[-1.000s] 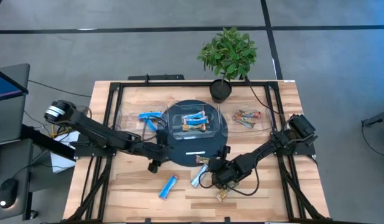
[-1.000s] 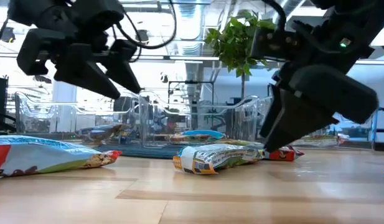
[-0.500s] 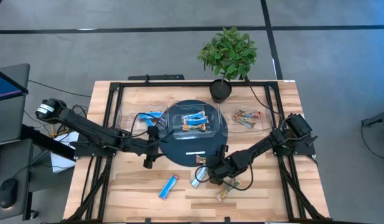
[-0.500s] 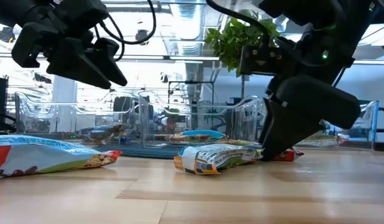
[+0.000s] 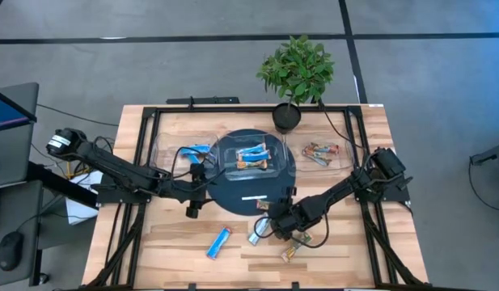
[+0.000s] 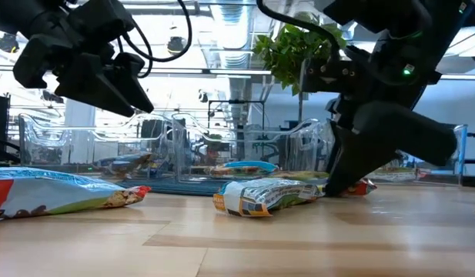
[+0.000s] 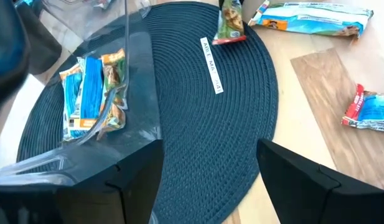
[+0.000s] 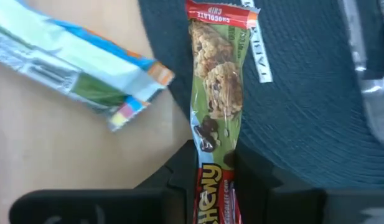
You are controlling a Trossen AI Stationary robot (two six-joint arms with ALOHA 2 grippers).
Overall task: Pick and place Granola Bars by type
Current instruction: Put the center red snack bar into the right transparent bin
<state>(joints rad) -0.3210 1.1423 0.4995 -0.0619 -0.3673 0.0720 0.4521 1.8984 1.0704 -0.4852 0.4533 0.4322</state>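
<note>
Green-and-red chocolate-chip granola bar point(image 8: 215, 118), at 6 o'clock of the dark mat point(image 5: 233, 194), pinched by the right hand point(image 5: 271, 225). Grasp step; next likely lifting toward its matching clear bin point(image 5: 322, 153). Left hand point(image 5: 196, 186) waits spread at 9 o'clock.

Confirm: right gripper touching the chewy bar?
Touching. Right wrist view: right gripper has both fingers pressed against the chewy bar, clamping its near end.

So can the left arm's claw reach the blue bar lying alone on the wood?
Probably yes. The open left claw hovers at the dark round mat's edge, and nothing lies between it and the blue wrapped granola bar on the bare wooden table.
</note>
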